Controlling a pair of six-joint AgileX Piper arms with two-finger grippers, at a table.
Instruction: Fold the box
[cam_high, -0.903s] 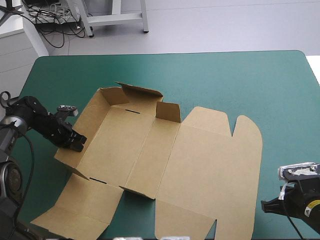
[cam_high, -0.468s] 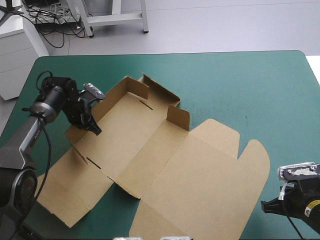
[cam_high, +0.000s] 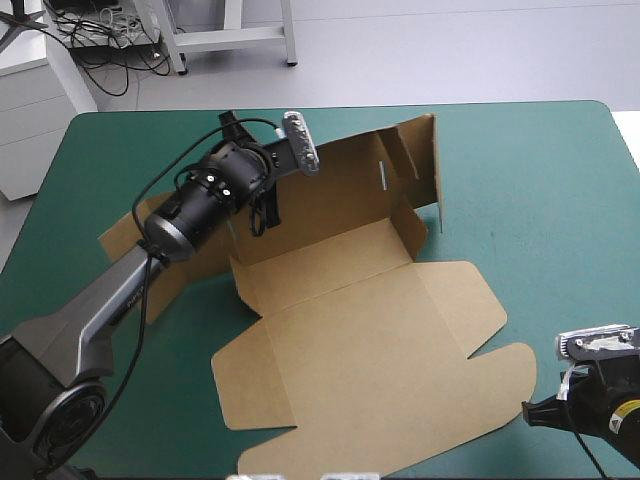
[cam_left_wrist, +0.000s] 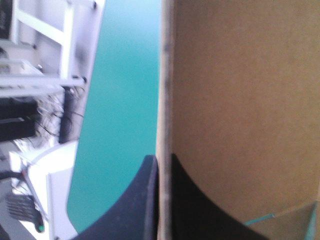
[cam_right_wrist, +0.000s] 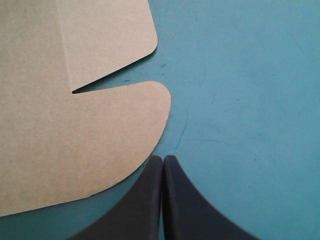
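Observation:
The brown box lies partly formed, its lid flat toward the table's front and one long wall raised on the far side with an end flap upright. My left gripper reaches in from the left and is shut on that raised wall. In the left wrist view its black fingers pinch the board's edge. My right gripper rests at the front right corner. It is shut with nothing in it, just beside the lid's rounded tab.
A loose side flap of the box sticks out under my left arm toward the table's left. The teal-green cover stretches from the box to the far right corner. The table's far edge runs just beyond the raised wall.
My left gripper has swung from the table's left side to the far middle, still on the wall. The box has turned clockwise with it, its lid now toward the front. The right arm stayed put.

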